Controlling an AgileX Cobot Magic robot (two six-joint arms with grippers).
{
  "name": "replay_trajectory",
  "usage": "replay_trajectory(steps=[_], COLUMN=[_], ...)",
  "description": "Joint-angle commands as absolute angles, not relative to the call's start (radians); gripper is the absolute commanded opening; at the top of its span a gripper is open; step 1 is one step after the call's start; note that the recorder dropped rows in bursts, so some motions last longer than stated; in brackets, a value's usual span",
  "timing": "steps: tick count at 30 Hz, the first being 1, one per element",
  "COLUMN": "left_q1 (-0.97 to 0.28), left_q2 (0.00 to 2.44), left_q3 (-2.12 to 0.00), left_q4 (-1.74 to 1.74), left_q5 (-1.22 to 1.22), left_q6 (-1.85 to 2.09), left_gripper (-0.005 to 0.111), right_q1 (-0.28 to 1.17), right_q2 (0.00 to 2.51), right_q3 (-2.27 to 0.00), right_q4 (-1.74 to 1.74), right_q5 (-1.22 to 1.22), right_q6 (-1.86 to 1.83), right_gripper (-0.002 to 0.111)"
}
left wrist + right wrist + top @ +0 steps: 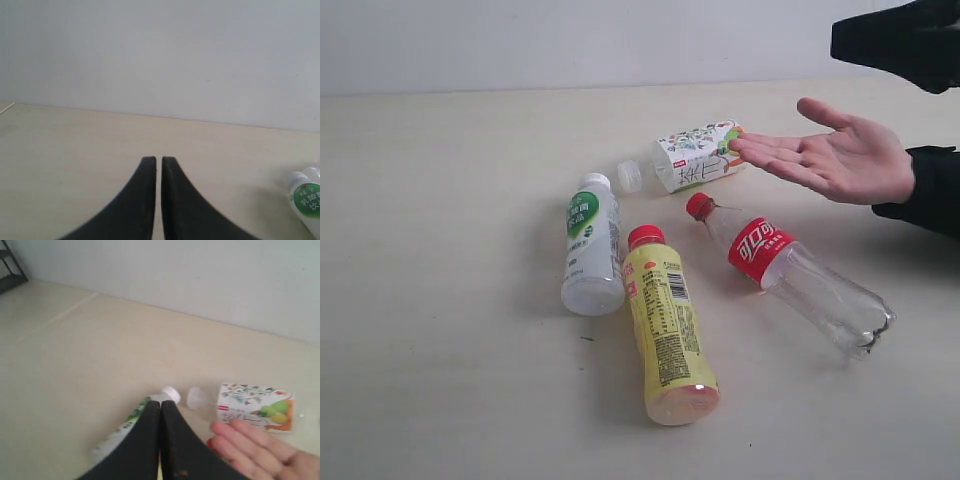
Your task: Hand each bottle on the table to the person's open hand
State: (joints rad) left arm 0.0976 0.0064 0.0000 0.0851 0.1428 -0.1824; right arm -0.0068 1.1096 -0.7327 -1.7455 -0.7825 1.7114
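Observation:
Four bottles lie on their sides on the beige table (430,200). They are a white one with a green label (592,245), a yellow one with a red cap (667,335), a clear one with a red cap and label (790,275), and a squarish floral-label one (695,157). The person's open hand (840,155) hovers at the right, its fingertips over the floral bottle's base. My right gripper (160,404) is shut and empty, raised above the person's hand with the white bottle (125,427) and the floral bottle (255,407) ahead of it. My left gripper (159,159) is shut and empty over bare table, with the white bottle (306,200) off to one side.
The right arm's dark end (905,40) hangs at the top right of the exterior view, above the person's black sleeve (930,190). A pale wall (570,40) runs behind the table's far edge. The left arm does not show in the exterior view.

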Motion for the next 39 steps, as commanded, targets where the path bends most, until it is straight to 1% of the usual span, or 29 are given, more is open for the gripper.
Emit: replay_trajectory(steps=[1, 5, 8, 13, 15, 19, 23, 26, 31, 35, 39], left_q1=[0.098, 0.098, 0.098, 0.098, 0.098, 0.098, 0.098, 0.098, 0.098, 0.098, 0.098], left_q2=[0.0, 0.0, 0.0, 0.0, 0.0, 0.0, 0.0, 0.0, 0.0, 0.0, 0.0], left_q3=[0.0, 0.0, 0.0, 0.0, 0.0, 0.0, 0.0, 0.0, 0.0, 0.0, 0.0], left_q4=[0.082, 0.082, 0.082, 0.082, 0.082, 0.082, 0.082, 0.082, 0.082, 0.082, 0.082], left_q5=[0.14, 0.14, 0.14, 0.14, 0.14, 0.14, 0.14, 0.14, 0.14, 0.14, 0.14], left_q6=[-0.188, -0.188, -0.188, -0.188, -0.188, -0.188, -0.188, -0.188, -0.188, -0.188, -0.188], left_gripper=[0.007, 0.007, 0.007, 0.007, 0.007, 0.007, 0.007, 0.007, 0.007, 0.007, 0.007], right_q1=[-0.012, -0.012, -0.012, -0.012, -0.012, -0.012, -0.01, 0.041, 0.153, 0.192, 0.21], right_q2=[1.117, 1.117, 1.122, 1.142, 1.154, 1.193, 1.229, 1.271, 1.366, 1.426, 1.463], right_q3=[-0.745, -0.732, -0.714, -0.708, -0.71, -0.716, -0.718, -0.765, -0.905, -0.991, -1.016], right_q4=[-1.744, -1.744, -1.744, -1.739, -1.667, -1.442, -1.165, -0.972, -0.693, -0.424, -0.073], right_q5=[-0.623, -0.423, -0.215, 0.036, 0.122, 0.24, 0.293, 0.431, 0.762, 0.89, 0.984], right_q6=[1.421, 1.12, 1.001, 1.056, 1.093, 1.046, 0.837, 0.668, 0.303, 0.037, -0.397], right_gripper=[0.0, 0.0, 0.0, 0.0, 0.0, 0.0, 0.0, 0.0, 0.0, 0.0, 0.0])
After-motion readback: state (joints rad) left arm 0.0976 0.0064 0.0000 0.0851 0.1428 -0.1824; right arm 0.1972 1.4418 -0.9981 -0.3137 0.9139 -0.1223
